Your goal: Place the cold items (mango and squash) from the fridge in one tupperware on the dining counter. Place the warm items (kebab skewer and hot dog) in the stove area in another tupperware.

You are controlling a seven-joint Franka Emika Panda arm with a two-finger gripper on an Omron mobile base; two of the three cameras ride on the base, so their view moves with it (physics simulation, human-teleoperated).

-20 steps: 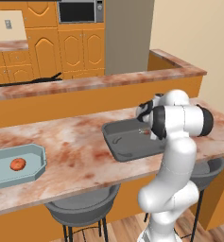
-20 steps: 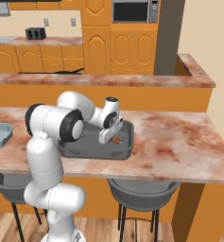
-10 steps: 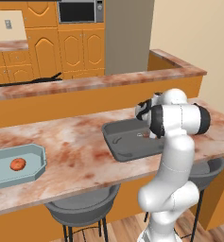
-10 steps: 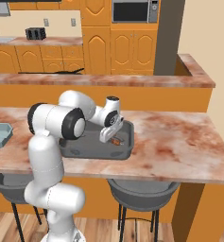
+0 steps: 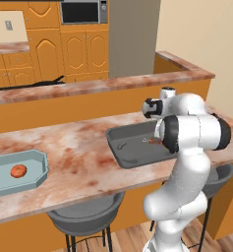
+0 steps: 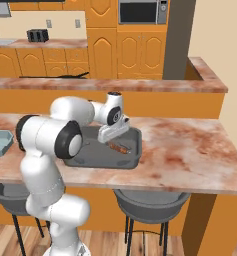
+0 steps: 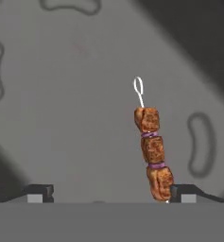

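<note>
Change: we see the gripper [image 7: 111,194], shut a second ago, now spread wide.
Skewer [image 7: 152,151]: released, just beside the right finger, flat in the grey tray [image 6: 85,154].
Texture: three browned chunks, purple rings, wire loop end.
Tray floor: smooth, embossed ovals.

The jaws of the two-finger gripper [image 7: 111,194] have been spread wide, and the brown chunked kebab skewer [image 7: 152,152] has been released onto the shallow dark grey tray [image 6: 90,156].
</note>
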